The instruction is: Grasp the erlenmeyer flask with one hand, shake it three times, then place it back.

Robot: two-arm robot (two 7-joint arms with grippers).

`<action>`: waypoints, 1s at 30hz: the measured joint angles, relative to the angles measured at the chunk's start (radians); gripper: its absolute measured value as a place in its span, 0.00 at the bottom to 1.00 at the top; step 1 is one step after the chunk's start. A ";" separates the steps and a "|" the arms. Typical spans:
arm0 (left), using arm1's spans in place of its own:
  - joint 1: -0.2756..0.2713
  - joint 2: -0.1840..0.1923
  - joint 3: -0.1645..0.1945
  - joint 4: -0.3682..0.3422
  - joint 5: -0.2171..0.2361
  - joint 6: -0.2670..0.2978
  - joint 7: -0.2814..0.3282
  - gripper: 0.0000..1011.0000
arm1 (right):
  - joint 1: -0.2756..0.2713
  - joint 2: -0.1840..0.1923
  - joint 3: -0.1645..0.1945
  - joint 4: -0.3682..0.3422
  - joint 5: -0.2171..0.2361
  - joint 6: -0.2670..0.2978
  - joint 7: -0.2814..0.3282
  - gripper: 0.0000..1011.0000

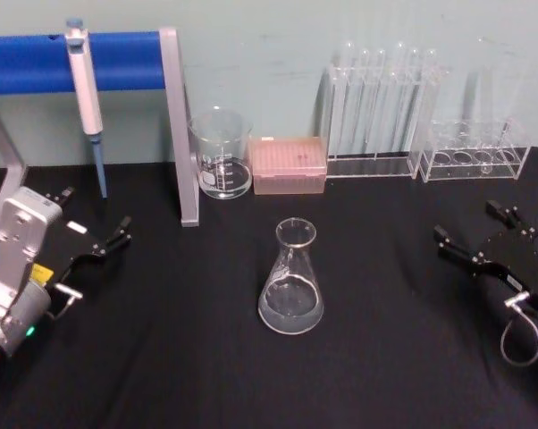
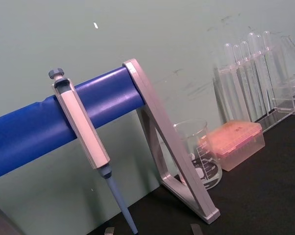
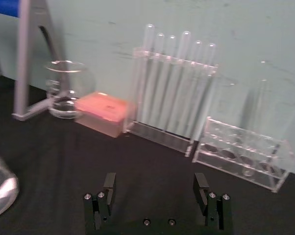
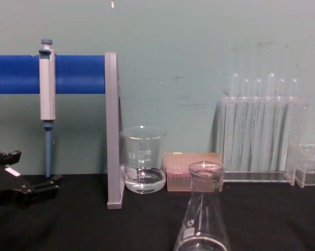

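The flask [image 1: 291, 286] stands upright near the middle of the black counter [image 1: 385, 375] with a little clear liquid in its wide base, touching nothing. Bare counter lies on every side of it. To its left a wide strip runs out to the left gripper [image 1: 96, 209], and to its right a similar strip runs out to the right gripper [image 1: 467, 222]. Both grippers sit low over the counter, well apart from the flask, each pointing toward the far side. The left gripper's jaws are spread apart with nothing between them. The right gripper's jaws are also wide open and empty, as the right wrist view shows with its two black fingers [image 3: 110, 182] parted over bare counter. The crowding is all along the far edge, against the pale green wall [image 1: 278, 54]. There the grey post of a stand [image 1: 181, 125] comes down at the far left of the flask, with a pipette [image 1: 86, 89] hanging from its blue bar. A beaker [image 1: 221, 156] stands just right of the post, and a pink box [image 1: 289, 165] sits just beside the beaker, directly beyond the flask. Farther right stand a tube rack [image 1: 376, 107] and a low rack [image 1: 474, 161], close to the far edge and beyond the right gripper. From the chest view the flask [image 4: 202, 219] rises nearer than the beaker and box, with a clear gap of counter between them.
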 joint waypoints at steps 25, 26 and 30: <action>0.000 0.000 0.000 0.000 0.000 0.000 0.000 0.99 | 0.005 -0.035 -0.066 -0.059 0.073 -0.012 0.359 0.99; 0.000 0.000 0.000 0.000 0.000 0.000 0.000 0.99 | 0.011 -0.039 -0.069 -0.056 0.073 -0.012 0.368 0.99; 0.000 0.000 0.000 0.000 0.000 0.000 0.000 0.99 | 0.039 -0.063 -0.084 -0.032 0.073 -0.011 0.414 0.99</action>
